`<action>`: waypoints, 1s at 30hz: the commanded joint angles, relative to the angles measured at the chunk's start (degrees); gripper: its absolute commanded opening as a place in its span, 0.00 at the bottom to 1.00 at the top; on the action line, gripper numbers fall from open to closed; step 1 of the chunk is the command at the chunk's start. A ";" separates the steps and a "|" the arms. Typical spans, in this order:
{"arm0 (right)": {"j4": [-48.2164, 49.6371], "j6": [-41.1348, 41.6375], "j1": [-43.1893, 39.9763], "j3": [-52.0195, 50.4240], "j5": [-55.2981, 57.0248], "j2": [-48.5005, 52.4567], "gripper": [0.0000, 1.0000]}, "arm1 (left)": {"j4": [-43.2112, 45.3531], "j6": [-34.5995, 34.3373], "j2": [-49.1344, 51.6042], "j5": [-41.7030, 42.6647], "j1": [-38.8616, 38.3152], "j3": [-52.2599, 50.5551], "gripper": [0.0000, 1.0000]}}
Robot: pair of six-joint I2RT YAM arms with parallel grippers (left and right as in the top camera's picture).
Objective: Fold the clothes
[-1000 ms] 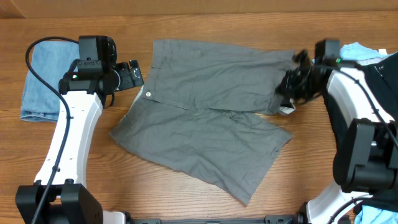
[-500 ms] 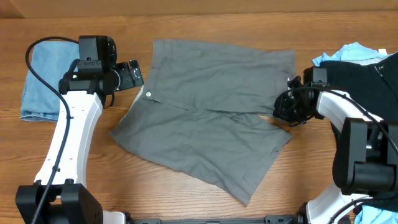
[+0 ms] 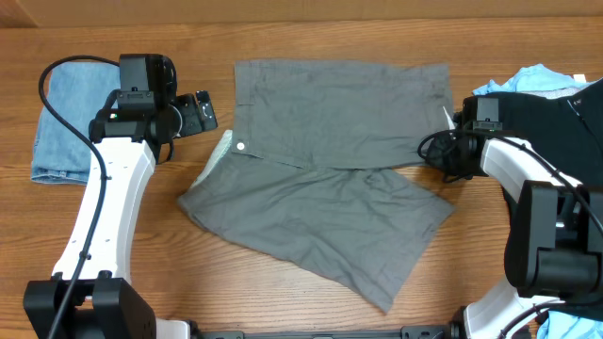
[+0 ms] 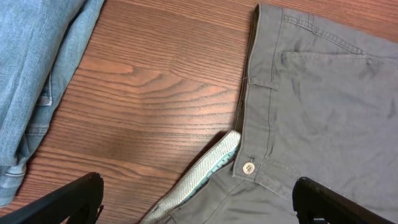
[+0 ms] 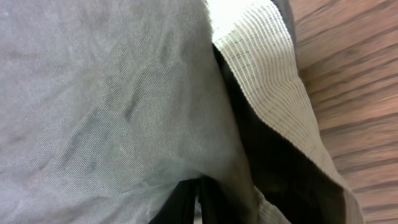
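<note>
Grey shorts (image 3: 330,179) lie spread on the desk (image 3: 471,268). The right end effector (image 3: 443,155) is pinched shut on a leg hem, and the rest of the fabric stretches away to its left. The left end effector (image 3: 203,113) hangs wide open with the buttoned waistband just to its right and folded denim (image 3: 66,118) to its left.

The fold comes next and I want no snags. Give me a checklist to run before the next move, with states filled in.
1. Grip: right tool shut on the grey shorts at their right edge: ok.
2. Spare side: left tool open, holding nothing, beside the waistband: ok.
3. Flatness: not ok; shorts wrinkled, pale lining turned out at the waist.
4. Landmark: button in view: ok.
5. Clearance: denim piece apart from the shorts: ok.
6. Amount of fabric pinched: cannot tell.
</note>
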 commanded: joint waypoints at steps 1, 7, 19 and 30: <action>-2.16 0.02 -0.70 1.77 2.34 1.57 0.14 | 0.07 -0.74 0.26 0.39 0.02 0.15 1.00; -17.88 -0.20 -0.70 13.11 -5.79 -0.94 0.40 | 0.07 -0.74 0.26 0.39 0.02 0.15 1.00; -39.47 0.72 -0.70 12.72 -2.40 -4.76 0.59 | 0.07 -0.74 0.26 0.39 0.02 0.15 1.00; -26.43 6.49 -0.70 -2.12 -1.11 -4.76 0.68 | 0.07 -0.74 0.26 0.39 0.00 0.15 1.00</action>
